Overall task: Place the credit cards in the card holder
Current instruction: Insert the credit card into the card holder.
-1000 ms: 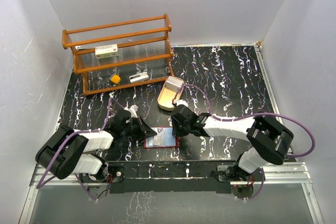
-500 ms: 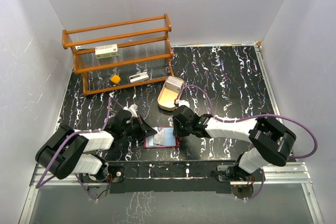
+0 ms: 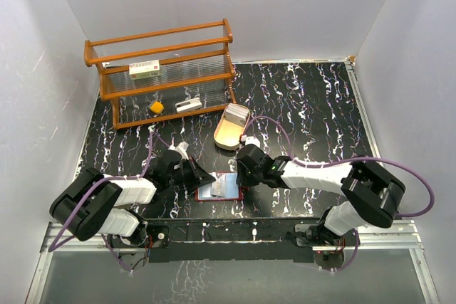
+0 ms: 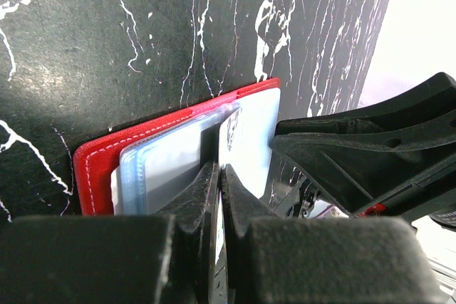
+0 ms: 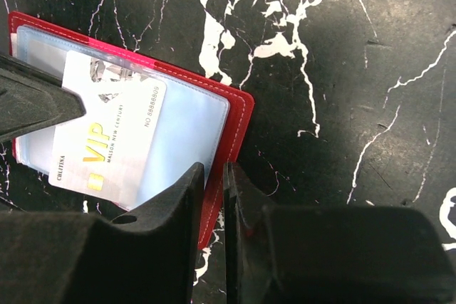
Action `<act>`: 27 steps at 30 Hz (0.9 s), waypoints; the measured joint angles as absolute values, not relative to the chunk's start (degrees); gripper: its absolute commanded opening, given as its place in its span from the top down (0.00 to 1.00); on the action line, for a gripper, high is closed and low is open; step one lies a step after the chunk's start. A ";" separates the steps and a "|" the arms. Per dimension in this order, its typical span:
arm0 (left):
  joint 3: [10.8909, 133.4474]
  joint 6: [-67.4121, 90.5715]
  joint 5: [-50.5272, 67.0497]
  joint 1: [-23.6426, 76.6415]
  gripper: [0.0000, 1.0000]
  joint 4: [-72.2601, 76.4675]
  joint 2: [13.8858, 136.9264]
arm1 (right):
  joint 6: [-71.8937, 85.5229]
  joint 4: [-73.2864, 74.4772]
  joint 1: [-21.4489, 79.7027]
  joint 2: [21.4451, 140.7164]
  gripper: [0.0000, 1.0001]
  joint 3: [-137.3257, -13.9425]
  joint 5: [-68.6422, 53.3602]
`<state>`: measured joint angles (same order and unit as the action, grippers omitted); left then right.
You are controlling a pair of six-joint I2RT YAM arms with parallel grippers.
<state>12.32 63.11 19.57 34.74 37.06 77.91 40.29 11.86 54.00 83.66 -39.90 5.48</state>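
The wallet (image 5: pixel 236 115) lies open and flat on the black marbled table (image 3: pixel 306 105), right at the near edge between the two arms, pale blue pockets facing up. One card (image 5: pixel 107 144), whitish with gold VIP lettering, sits slanted across those pockets, and its upper corner looks tucked under the clear sleeve.

The left gripper (image 4: pixel 219 171) comes in from the left side, fingers pressed almost together. Its tips are down on the pocket edge, right against the card's long side. The card's thin edge can be made out between them.

The right gripper (image 5: pixel 212 170) is over the wallet's right border, fingers set narrow with only a slim slot between them. The red stitched edge shows through that slot. I cannot tell whether it pinches the edge or only rests there.

Further back, a tan oval tray (image 3: pixel 226 133) stands just beyond the right wrist. A wooden rack (image 3: pixel 164 40) at the far left carries a white box (image 3: pixel 144 69) on its shelf.
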 measured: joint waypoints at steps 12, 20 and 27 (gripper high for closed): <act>14.66 62.00 19.00 35.70 0.58 30.52 74.94 | 40.64 13.45 54.00 80.90 0.77 -39.51 6.31; 16.21 59.92 17.93 35.88 0.55 23.51 71.55 | 41.15 12.97 54.00 79.44 0.79 -37.74 6.07; 18.44 58.26 17.93 36.01 0.50 19.49 71.55 | 42.02 11.88 54.00 80.20 0.84 -36.82 5.43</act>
